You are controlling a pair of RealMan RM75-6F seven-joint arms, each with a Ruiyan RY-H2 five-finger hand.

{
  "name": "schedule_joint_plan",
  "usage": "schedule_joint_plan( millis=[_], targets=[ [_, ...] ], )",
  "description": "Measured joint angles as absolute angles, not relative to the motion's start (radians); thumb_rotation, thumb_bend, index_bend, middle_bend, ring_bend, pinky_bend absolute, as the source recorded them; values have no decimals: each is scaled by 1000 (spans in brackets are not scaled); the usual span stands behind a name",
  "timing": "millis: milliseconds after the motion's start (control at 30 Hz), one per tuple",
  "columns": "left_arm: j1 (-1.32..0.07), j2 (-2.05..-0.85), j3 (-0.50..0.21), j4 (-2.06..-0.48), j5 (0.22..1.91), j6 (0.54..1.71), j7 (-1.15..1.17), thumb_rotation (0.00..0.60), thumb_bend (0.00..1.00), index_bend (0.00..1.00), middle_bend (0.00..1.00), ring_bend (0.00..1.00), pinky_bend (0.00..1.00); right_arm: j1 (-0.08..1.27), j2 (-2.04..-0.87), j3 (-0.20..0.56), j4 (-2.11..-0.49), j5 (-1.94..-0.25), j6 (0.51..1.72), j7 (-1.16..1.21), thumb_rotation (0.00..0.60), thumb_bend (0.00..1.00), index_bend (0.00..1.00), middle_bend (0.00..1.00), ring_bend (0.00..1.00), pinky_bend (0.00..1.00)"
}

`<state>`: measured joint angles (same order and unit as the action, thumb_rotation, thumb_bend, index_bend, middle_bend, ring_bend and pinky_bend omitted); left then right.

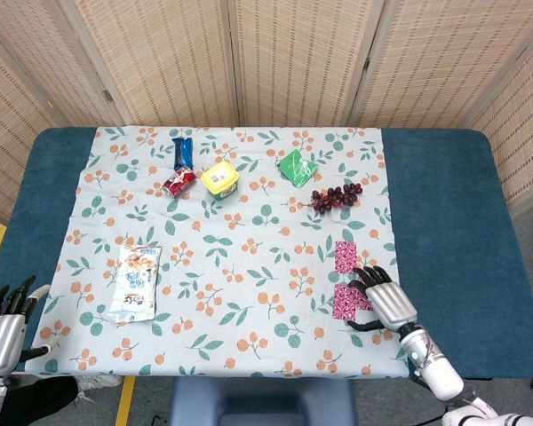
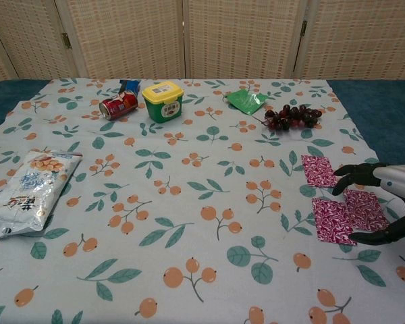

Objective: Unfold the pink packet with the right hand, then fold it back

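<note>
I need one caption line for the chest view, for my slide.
Right hand held low with spread fingers over the unfolded pink packet on the floral tablecloth.

right hand (image 1: 384, 299) spread, palm down; left hand (image 1: 2, 333) open.

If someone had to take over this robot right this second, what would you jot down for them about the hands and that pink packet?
Right hand: over the near-right part of the pink packet, fingers spread and curved above it; no clear grip visible.
Left hand: idle at the near-left table corner, holding nothing, fingers apart.
Pink packet: lies spread flat on the floral cloth, near the right edge, below the grapes; it looks opened out into several panels.
Done: the unfolding appears finished or nearly so.
Left: fold the packet back with the right hand.
</note>
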<state>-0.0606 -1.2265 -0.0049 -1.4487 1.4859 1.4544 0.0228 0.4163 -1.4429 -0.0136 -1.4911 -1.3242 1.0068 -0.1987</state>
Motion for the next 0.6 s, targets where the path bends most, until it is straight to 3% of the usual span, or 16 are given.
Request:
schedule_joint_plan(
  millis=[600],
  targets=[
    [-59,-1228,-4,-1440,1487,1453,13,600,215,200,78,156,0,409,-1508,6,-1481,-1237,1006,-301,356,244,194,78,0,0]
  ],
)
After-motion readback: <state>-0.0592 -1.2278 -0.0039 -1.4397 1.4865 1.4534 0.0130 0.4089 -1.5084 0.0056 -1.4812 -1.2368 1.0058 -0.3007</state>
